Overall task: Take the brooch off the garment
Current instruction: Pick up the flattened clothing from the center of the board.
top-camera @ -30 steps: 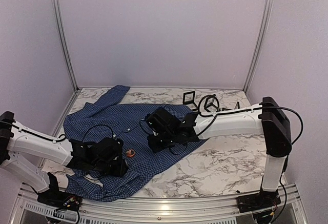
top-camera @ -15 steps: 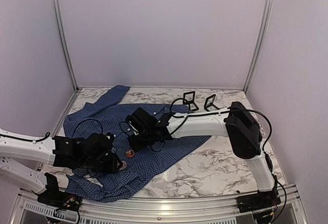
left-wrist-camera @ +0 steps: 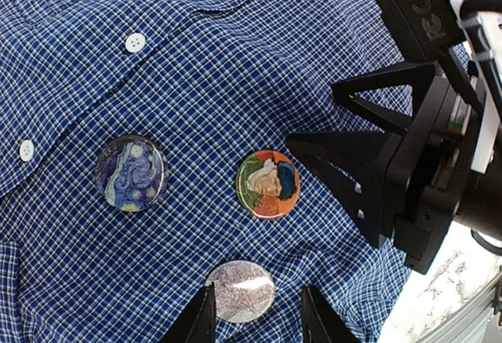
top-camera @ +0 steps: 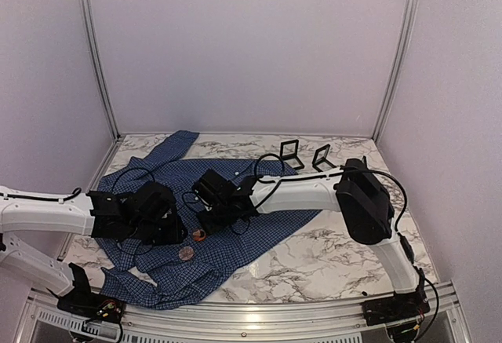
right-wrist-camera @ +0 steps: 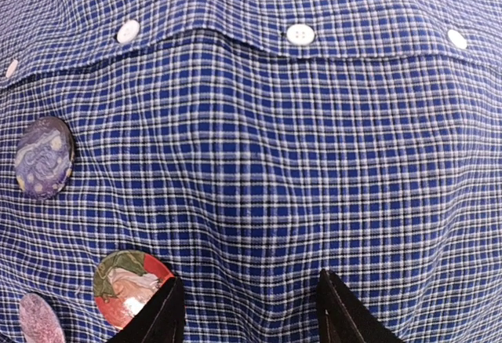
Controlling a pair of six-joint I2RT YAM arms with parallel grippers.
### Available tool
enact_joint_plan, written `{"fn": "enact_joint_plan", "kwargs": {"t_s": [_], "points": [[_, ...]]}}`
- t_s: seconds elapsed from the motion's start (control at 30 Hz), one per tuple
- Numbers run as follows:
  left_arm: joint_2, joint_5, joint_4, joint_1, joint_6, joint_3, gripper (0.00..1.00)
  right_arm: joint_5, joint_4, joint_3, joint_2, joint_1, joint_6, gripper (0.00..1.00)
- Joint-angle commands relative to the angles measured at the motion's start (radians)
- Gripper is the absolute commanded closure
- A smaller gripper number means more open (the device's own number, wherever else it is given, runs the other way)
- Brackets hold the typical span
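The garment, a dark blue checked shirt, lies spread on the left of the marble table. The brooch, a small orange and reddish-brown round badge, sits on the shirt front; it also shows in the left wrist view and the right wrist view. My left gripper is open and empty, just left of the brooch, its tips either side of a pale badge. My right gripper is open and empty over bare fabric, its left fingertip beside the brooch.
A blue swirl-pattern badge and the pale badge are also on the shirt, near a row of white buttons. Two small black square frames stand at the back. Metal posts flank the table.
My right gripper has moved left across the shirt to the brooch. My left gripper has shifted left and back, uncovering the pale badge. The brooch has stayed in place.
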Motion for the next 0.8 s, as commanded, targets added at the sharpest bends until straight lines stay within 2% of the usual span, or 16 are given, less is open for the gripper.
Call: {"fn": "enact_joint_plan", "kwargs": {"t_s": [0.0, 0.13, 0.2, 0.27, 0.4, 0.6, 0.77], "points": [[0.045, 0.070, 0.074, 0.043, 0.016, 0.004, 0.61, 0.044, -0.043, 0.008, 0.037, 0.009, -0.015, 0.45], [0.082, 0.089, 0.098, 0.060, 0.014, 0.003, 0.61, 0.061, -0.045, -0.012, 0.043, 0.009, -0.025, 0.46], [0.094, 0.098, 0.121, 0.063, 0.005, -0.002, 0.61, 0.042, -0.044, -0.021, 0.049, 0.010, -0.026, 0.52], [0.104, 0.112, 0.150, 0.069, -0.001, -0.008, 0.61, 0.019, -0.042, -0.027, 0.048, 0.010, -0.024, 0.64], [0.121, 0.151, 0.200, 0.090, -0.008, -0.018, 0.61, -0.056, -0.039, -0.017, 0.023, 0.009, -0.014, 1.00], [0.140, 0.224, 0.290, 0.128, -0.039, -0.061, 0.61, -0.221, 0.022, -0.029, -0.074, -0.017, 0.039, 1.00], [0.140, 0.224, 0.304, 0.135, -0.044, -0.067, 0.60, -0.360, 0.098, -0.074, -0.130, -0.039, 0.089, 1.00]]}}
